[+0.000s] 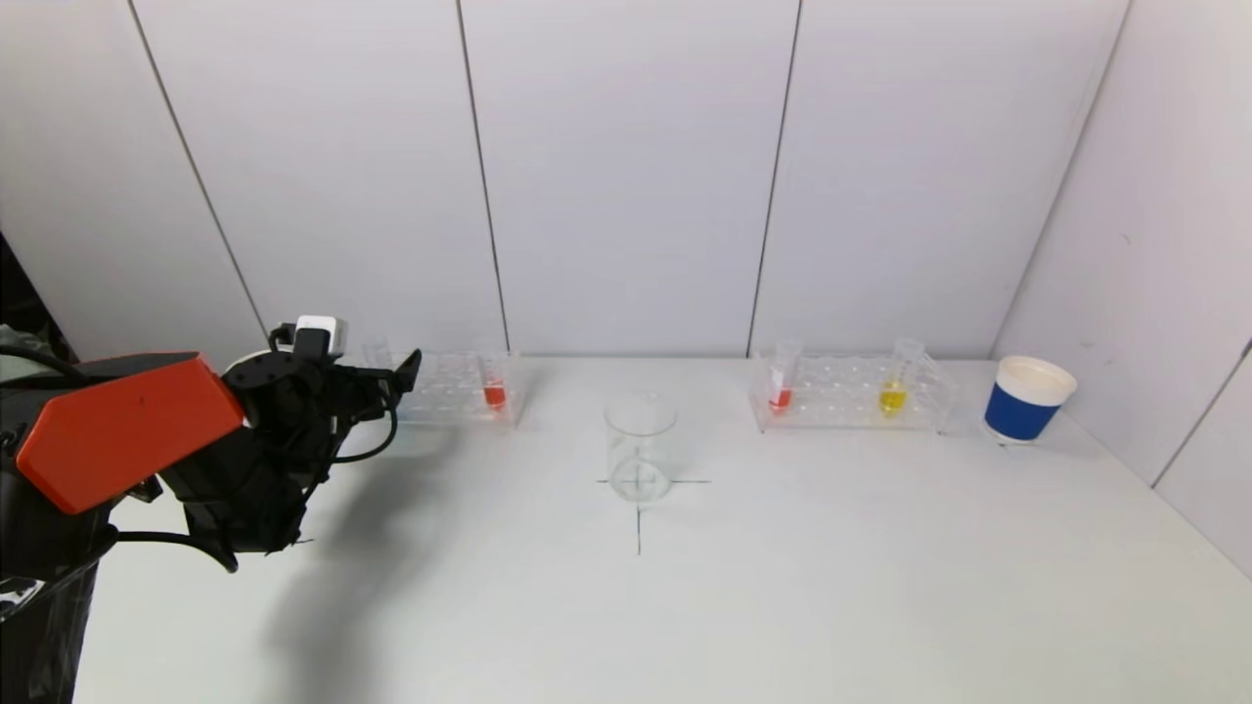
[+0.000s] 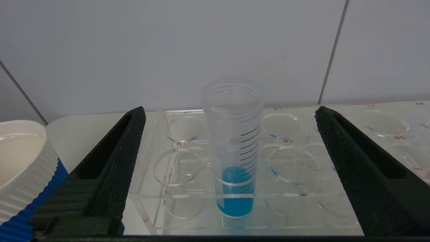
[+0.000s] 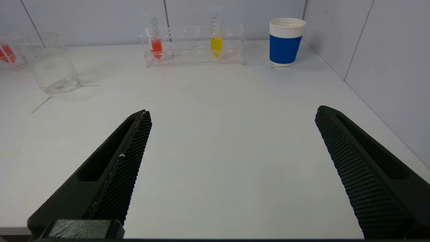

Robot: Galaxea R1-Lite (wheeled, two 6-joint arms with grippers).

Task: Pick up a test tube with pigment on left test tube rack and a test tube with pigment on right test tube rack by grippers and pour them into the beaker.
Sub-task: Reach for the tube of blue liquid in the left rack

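**Left gripper lined up on the blue tube**

I am holding my left gripper (image 2: 230, 174) spread wide at the left test tube rack (image 2: 181, 201), its pads either side of the blue-pigment tube (image 2: 233, 148) without touching it. That tube is standing upright in the rack. My right gripper (image 3: 231, 174) is hanging wide apart over bare table (image 3: 215, 127), well short of the right test tube rack (image 3: 195, 47). The beaker (image 1: 640, 445) is sitting between the racks.

Blue-pigment tube (image 2: 233, 148) upright in left rack (image 2: 188, 198), beaker (image 1: 640, 447) central
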